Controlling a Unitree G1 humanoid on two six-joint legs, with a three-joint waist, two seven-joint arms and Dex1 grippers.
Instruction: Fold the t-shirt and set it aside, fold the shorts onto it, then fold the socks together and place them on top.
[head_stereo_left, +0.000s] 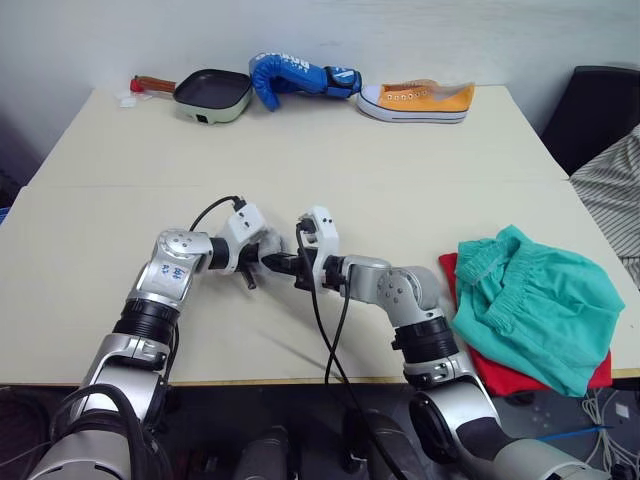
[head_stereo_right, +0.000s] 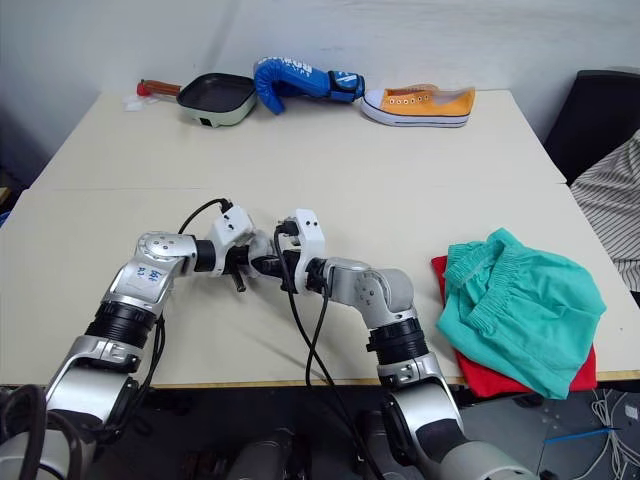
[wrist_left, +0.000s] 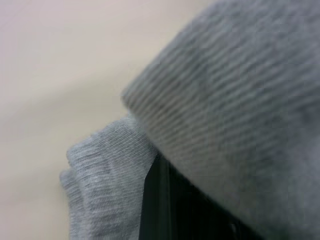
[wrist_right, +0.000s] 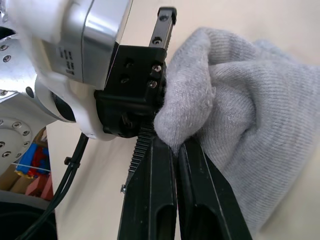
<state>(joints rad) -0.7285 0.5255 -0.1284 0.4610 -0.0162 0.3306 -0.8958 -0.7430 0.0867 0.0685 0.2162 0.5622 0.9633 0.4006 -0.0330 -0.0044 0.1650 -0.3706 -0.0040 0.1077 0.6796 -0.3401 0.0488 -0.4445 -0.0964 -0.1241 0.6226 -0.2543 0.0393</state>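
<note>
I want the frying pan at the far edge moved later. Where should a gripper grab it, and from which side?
Probably by the wooden handle, which sticks out from the pan toward the robot's left, level with the table. Come down from above with the fingers across the handle; the body looks too broad to pinch.

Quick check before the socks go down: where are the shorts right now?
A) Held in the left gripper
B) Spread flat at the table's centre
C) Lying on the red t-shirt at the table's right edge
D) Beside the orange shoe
C: the teal shorts lie crumpled on the red t-shirt at the table's right edge.
</note>
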